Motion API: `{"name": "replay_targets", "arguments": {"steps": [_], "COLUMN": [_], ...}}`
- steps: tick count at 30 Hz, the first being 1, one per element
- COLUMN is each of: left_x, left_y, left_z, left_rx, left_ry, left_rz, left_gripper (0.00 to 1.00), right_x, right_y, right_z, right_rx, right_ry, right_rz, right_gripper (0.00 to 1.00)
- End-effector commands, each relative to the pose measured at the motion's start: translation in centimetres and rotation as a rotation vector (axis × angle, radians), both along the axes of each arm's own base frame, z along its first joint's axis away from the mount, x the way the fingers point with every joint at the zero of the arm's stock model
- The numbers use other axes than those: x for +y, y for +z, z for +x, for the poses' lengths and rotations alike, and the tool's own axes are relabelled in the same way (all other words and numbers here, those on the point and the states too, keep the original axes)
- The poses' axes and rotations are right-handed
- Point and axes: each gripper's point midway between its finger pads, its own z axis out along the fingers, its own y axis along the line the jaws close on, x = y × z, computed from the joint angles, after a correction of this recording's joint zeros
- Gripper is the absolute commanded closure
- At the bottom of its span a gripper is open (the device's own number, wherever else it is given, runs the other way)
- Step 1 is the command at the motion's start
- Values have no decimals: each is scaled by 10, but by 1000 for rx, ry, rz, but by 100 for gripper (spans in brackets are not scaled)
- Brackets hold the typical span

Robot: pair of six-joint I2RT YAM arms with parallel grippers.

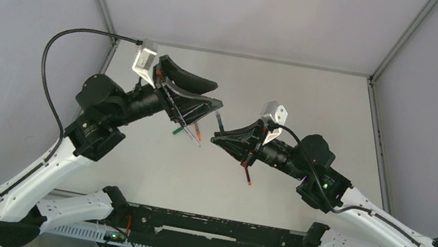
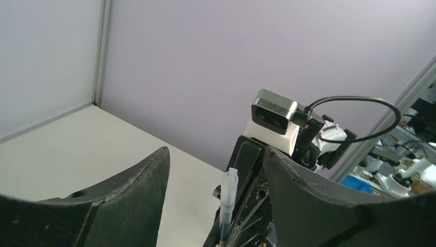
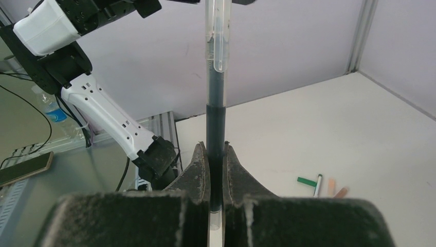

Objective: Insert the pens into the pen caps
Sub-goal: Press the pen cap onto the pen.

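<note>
Hovering over the centre-left of the tabletop (image 1: 314,106), the left gripper (image 1: 218,95) is holding its fingers (image 2: 128,195) spread wide apart and is gripping nothing. Just beneath it in the top view, a green pen (image 1: 179,131) and a red pen (image 1: 198,135) are lying close together on the tabletop. Whether either is wearing a cap cannot be told at this size.

Right of these, the right gripper (image 1: 217,138) is clamping together on the lower barrel of a black pen (image 3: 216,118). A clear cap (image 3: 217,41) with a clip is sitting over the pen's upper end. That end is pointing toward the left gripper and, in the left wrist view, is showing in the gap between the left fingers without touching them. A second red pen (image 1: 249,175) is lying on the tabletop just below the right gripper, partly hidden by it.
</note>
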Motion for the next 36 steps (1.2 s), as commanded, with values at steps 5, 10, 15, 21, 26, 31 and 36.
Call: {"name": "replay_targets", "arguments": {"steps": [5, 10, 15, 21, 26, 31, 36], "left_x": [-11, -10, -10, -12, -15, -20, -25], "left_y": [16, 13, 12, 6, 2, -8, -36], "left_z": [-20, -21, -21, -19, -16, -14, -5], "left_rx": [-64, -67, -67, -53, -46, -40, 16], "left_ry": [-133, -130, -134, -135, -133, -144, -103], "left_rz": [5, 11, 14, 29, 53, 96, 183], "left_gripper": [32, 45, 61, 81, 100, 100, 100], "right_x": [-3, -4, -5, -8, -5, -7, -19], "right_y": [33, 34, 35, 43, 44, 51, 63], "right_z": [-1, 1, 4, 9, 12, 17, 26], "right_rx": [-41, -42, -41, -36, -30, -19, -20], "right_ry": [-2, -19, -32, -60, -64, -94, -148], "right_rz": [76, 81, 86, 116, 89, 93, 104], "right_gripper": [100, 100, 100, 100, 100, 100, 100]}}
